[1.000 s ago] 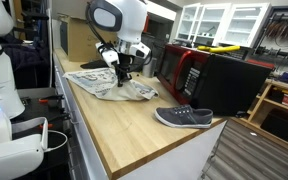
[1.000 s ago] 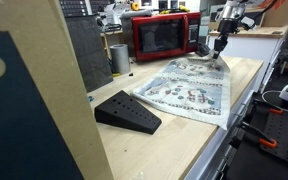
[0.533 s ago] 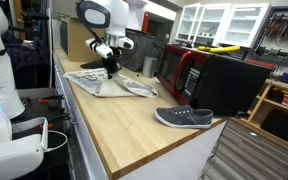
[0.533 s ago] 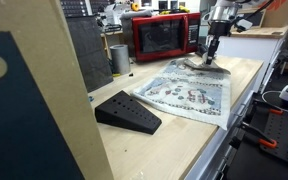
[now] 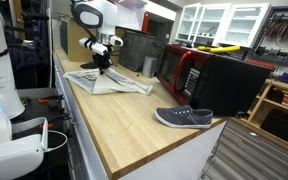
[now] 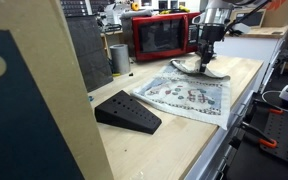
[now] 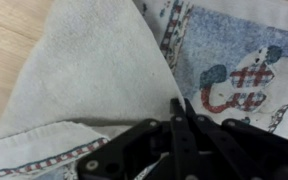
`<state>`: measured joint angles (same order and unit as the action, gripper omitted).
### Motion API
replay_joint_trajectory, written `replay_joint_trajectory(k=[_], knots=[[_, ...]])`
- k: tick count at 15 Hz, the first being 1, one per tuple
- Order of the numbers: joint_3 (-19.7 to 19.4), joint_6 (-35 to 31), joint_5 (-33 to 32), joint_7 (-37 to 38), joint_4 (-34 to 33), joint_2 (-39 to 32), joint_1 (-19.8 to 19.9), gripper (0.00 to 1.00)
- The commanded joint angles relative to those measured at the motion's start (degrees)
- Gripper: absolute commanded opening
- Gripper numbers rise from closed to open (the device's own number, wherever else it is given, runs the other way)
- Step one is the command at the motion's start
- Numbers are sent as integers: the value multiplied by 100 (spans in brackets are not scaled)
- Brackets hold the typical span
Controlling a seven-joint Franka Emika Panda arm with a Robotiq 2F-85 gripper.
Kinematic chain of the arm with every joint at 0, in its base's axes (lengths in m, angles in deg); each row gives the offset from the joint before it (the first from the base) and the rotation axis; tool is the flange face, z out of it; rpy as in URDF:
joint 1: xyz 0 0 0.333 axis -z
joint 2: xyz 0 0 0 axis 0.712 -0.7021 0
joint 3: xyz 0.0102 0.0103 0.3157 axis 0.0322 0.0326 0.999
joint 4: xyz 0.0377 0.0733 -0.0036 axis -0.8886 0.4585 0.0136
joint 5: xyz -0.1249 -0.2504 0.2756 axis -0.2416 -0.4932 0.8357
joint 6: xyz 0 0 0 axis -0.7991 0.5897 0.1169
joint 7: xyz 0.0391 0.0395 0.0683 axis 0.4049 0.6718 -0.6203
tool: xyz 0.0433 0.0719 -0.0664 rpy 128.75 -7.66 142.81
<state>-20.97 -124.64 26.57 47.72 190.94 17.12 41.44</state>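
Gripper (image 6: 203,64) clamped on towel (image 6: 189,95) fold before the microwave (image 6: 162,36); pale underside clear in every view, shoe (image 5: 184,117) only in an exterior view.

Grey shoe (image 5: 184,117) near on worktop (image 5: 134,135); red microwave (image 6: 162,37) far; black wedge (image 6: 127,111) near left; steel cup (image 6: 119,58) left of microwave.

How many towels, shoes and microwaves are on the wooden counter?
towel: 1
shoe: 1
microwave: 1
Total: 3
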Motion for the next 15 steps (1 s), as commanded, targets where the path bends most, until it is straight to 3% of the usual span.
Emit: replay_joint_trajectory(k=[1, 6, 8, 9, 15], knots=[[113, -210, -48, -28, 383, 321, -315, 1], [160, -53, 207, -189, 608, 523, -819, 1], [65, 277, 389, -262, 406, 535, -988, 1], [136, 31, 167, -21, 394, 294, -873, 1], [132, 54, 178, -14, 384, 282, -894, 2]])
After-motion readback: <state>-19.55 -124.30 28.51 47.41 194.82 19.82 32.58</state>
